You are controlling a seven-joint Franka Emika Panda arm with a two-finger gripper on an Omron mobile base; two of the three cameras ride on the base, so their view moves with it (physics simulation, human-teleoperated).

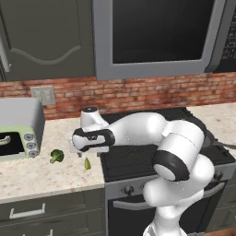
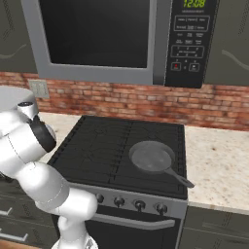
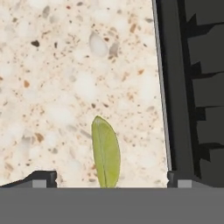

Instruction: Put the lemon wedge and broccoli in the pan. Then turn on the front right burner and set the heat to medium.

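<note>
Left of gripper: broccoli on speckled counter, well apart. Directly beneath wide-open jaws, holding nothing: lemon wedge, flat on counter, untouched. Arm bent leftward off the stove, hand pointing down. Far right: pan on front right burner.

A home kitchen, rendered. A black gas cooktop with grate bars sits above a row of knobs and an oven door handle. A microwave hangs over it against a red brick backsplash. Speckled stone counter runs beside it, carrying a toaster oven, with dark cabinets above and drawers below.
</note>
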